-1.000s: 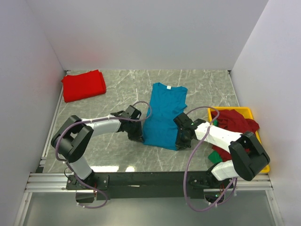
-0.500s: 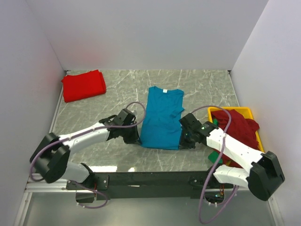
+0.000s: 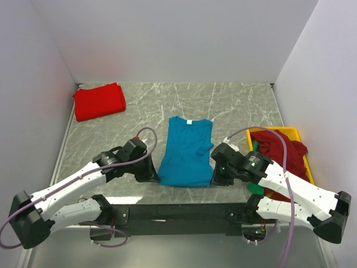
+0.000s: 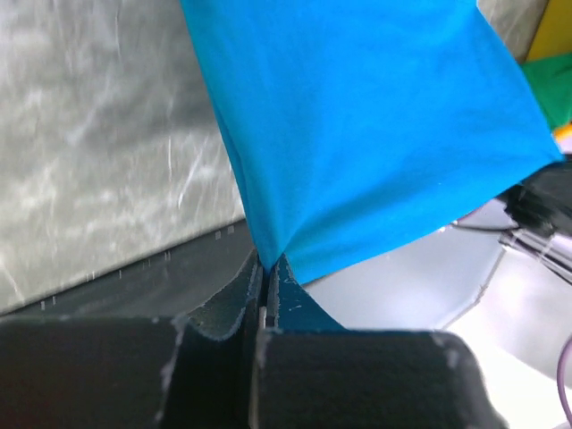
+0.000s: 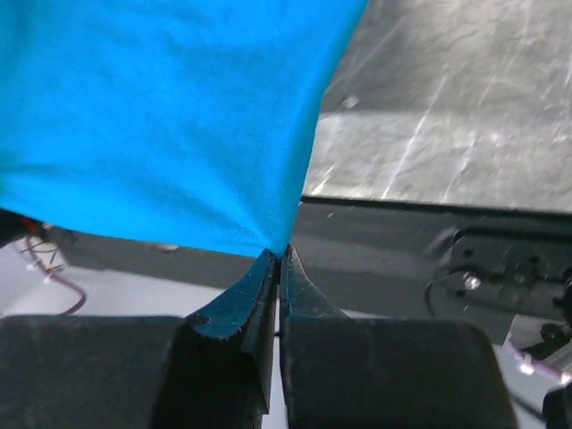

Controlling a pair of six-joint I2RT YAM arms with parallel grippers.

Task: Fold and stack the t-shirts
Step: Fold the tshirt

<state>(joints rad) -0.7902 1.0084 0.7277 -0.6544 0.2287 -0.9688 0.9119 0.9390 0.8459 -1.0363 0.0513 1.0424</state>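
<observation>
Pinching the bottom corners of the teal-blue t-shirt [image 3: 187, 151], spread in the lower middle of the frame, with left gripper [image 3: 155, 175] and right gripper [image 3: 215, 177] squeezed tight on cloth, then pulling both sides evenly to stop wrinkles.

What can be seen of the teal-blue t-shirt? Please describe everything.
The teal-blue t-shirt is plain and soft-looking, with a white label at the neck. It stretches lengthwise over the marble table, neck away from the arms, a short sleeve sticking out at the right side. The left end effector and the right end effector each pinch one near hem corner.
</observation>
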